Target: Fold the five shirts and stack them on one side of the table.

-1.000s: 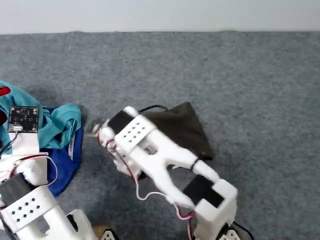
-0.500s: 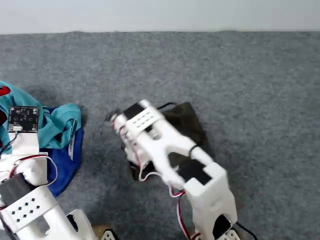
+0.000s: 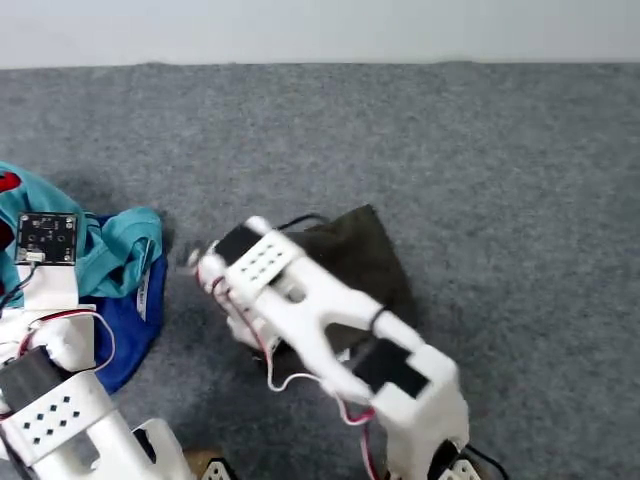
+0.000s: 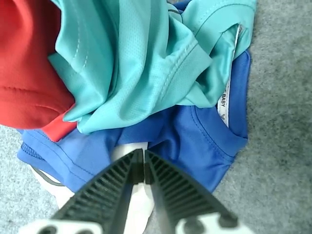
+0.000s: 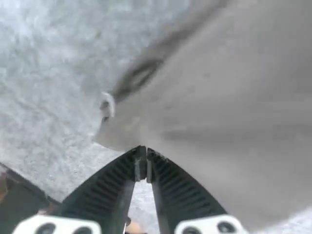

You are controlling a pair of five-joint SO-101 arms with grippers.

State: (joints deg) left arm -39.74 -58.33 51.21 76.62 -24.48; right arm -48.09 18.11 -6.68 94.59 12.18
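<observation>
A dark folded shirt (image 3: 365,250) lies mid-table, seen close as a grey mass (image 5: 234,122) in the right wrist view. My right arm (image 3: 300,300) stretches over its near left part. My right gripper (image 5: 141,158) is shut, its tips at the shirt's edge; I cannot tell whether cloth is pinched. At the left lies a heap: a teal shirt (image 3: 110,250) (image 4: 146,63) on a blue shirt (image 3: 135,330) (image 4: 195,141), with a red shirt (image 4: 24,73) beside them. My left gripper (image 4: 141,165) hangs shut just above the blue shirt, holding nothing.
Grey carpet-like table (image 3: 500,160) stretches bare to the right and far side. A pale wall (image 3: 320,30) borders the far edge. A white patch (image 4: 134,200) shows beneath the left jaws. My left arm (image 3: 50,300) stands at the near left corner.
My right arm swung toward the middle of the dark shirt, then back to its left edge. The shirt barely shifted. The left arm and the heap kept still.
</observation>
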